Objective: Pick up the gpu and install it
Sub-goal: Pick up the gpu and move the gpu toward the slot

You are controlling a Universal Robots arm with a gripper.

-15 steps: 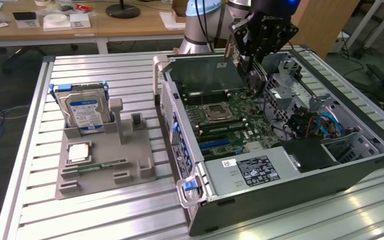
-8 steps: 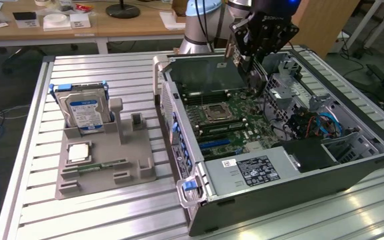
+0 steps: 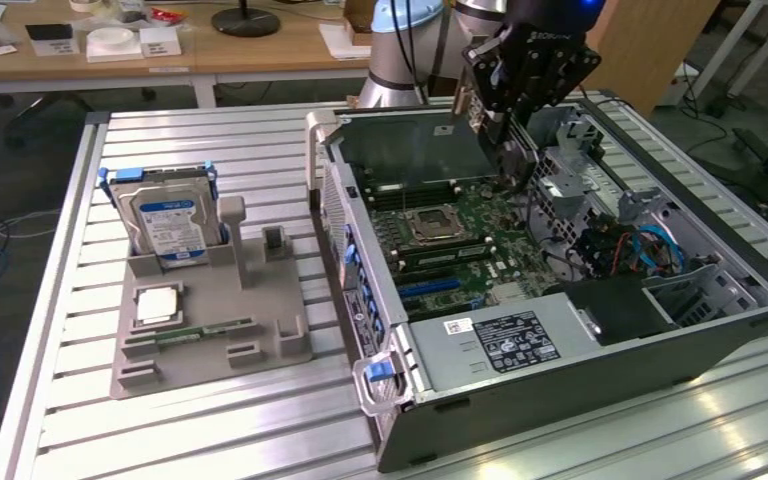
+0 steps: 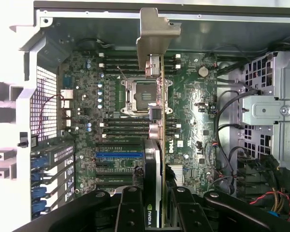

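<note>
While the gripper (image 3: 511, 150) hangs over the open case (image 3: 624, 350), its fingers (image 4: 130, 212) are clamped on one end of the gpu (image 4: 156, 159). The card stands on edge inside the case's opening, above the motherboard (image 4: 193, 96) and not seated in it, with its pale bracket (image 4: 153, 34) near the case's far side wall. A hard drive (image 3: 168, 222) stands in a grey holder (image 3: 211, 340) beside the case.
</note>
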